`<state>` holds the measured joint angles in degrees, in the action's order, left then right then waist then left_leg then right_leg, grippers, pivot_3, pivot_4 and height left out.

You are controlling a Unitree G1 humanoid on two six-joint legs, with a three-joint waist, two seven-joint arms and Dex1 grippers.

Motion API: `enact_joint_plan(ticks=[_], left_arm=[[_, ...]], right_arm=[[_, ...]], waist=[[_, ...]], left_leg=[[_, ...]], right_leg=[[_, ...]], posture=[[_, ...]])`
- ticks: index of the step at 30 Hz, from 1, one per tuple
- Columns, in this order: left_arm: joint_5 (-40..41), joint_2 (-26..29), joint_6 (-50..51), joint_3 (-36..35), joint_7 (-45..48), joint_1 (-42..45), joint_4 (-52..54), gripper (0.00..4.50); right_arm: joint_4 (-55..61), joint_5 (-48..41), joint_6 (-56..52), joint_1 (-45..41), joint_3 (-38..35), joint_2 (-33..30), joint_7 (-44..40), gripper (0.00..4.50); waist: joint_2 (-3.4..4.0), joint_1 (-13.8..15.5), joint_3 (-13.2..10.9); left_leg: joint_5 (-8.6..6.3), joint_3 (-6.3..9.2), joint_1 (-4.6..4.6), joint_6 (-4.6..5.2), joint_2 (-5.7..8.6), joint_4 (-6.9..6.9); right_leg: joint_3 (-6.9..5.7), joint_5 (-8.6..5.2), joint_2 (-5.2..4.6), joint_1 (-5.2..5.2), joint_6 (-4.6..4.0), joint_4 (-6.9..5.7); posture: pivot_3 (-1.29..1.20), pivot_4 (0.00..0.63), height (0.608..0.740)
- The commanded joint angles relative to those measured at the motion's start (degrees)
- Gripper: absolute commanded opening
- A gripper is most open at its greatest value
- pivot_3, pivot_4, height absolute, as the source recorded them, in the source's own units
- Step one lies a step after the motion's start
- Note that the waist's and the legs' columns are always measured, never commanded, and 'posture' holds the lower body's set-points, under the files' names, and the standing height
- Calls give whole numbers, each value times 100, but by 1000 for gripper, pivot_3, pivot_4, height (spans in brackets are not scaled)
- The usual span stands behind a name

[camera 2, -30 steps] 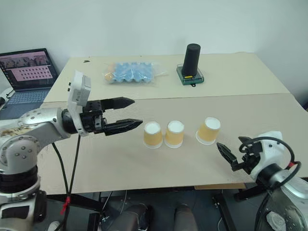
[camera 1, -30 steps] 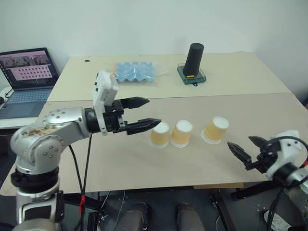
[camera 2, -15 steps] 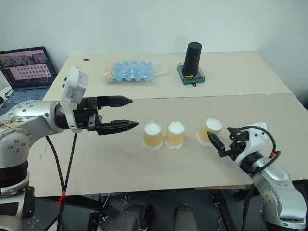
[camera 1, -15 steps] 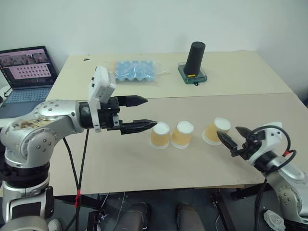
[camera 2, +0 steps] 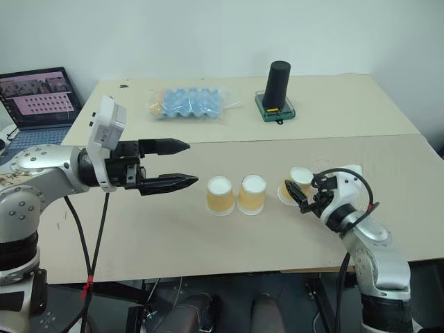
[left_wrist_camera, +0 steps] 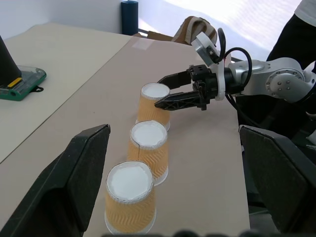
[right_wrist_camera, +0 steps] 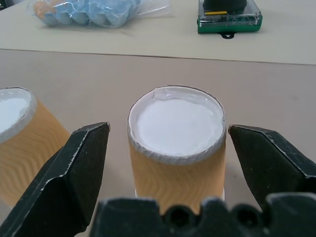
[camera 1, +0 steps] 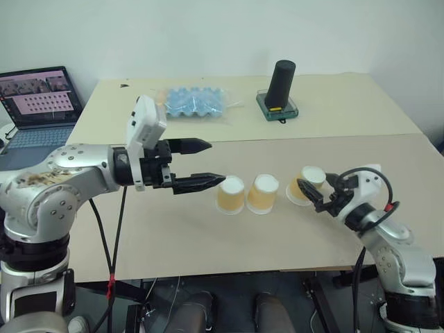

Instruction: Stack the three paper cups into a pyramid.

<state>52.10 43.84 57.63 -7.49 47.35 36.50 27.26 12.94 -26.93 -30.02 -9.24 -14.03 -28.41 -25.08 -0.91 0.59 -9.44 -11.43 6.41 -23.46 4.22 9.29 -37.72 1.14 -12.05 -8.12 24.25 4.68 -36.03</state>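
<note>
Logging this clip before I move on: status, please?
Right tool open, straddling the rightmost cup, no squeeze yet. Left tool open, hovering beside the other two cups. All three upside down, unstacked. Nothing blocking.

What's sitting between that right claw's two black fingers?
The rightmost paper cup, upside down, stands between the open right gripper's fingers, gaps either side, in the right wrist view.

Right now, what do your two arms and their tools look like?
Both arms are silver-grey metal with rounded joints. Each ends in a tool of two black pointed fingers, left tool and right tool. The left wrist carries a white box-shaped camera. Black cables loop along both arms, and the right wrist has a white housing.
</note>
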Motion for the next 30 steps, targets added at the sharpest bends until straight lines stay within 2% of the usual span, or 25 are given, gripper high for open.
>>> enact_joint_plan(ticks=[1,10,13,16,22,27,30], left_arm=[[47,78,-101,-32,-37,21,181,4453],[83,82,-67,-37,-129,11,191,4453],[58,106,-90,-35,-115,35,162,4500],[8,104,-110,-11,-138,51,118,4500],[19,110,-92,0,-156,46,123,4500],[58,239,-68,2,-44,-27,187,4500],[-39,439,-135,25,169,-110,138,4500]], right_arm=[[-237,122,297,-361,-39,-35,-76,4500],[-414,148,380,-496,-72,28,-157,4500],[-408,121,361,-493,-84,25,-210,3760],[-412,171,395,-500,-36,48,-231,2684],[-288,217,389,-554,-66,43,-171,2624],[387,-174,-47,-1173,-302,-476,-317,2624],[630,-804,-482,-1874,-495,-1084,-828,2624]], waist=[[0,-1,0],[0,0,0],[0,0,0],[0,-2,0],[1,-3,0],[21,-27,-17],[23,-35,-20]], left_leg=[[0,0,0,0,0,0],[-1,0,-1,-3,-3,1],[-2,0,-1,-3,-5,1],[-2,0,-1,-5,-6,1],[-3,0,-1,-6,-8,1],[-3,-10,-7,-7,-7,1],[-4,-13,-12,-9,-15,4]], right_leg=[[0,0,1,0,0,0],[4,0,7,2,-1,1],[6,0,10,2,-1,1],[7,0,12,2,-1,1],[9,0,14,3,-1,1],[19,3,14,7,-4,-1],[21,2,21,4,-4,-2]], posture=[[0,150,727],[0,150,727],[0,150,727],[0,150,727],[0,150,727],[0,150,727],[0,150,727]])
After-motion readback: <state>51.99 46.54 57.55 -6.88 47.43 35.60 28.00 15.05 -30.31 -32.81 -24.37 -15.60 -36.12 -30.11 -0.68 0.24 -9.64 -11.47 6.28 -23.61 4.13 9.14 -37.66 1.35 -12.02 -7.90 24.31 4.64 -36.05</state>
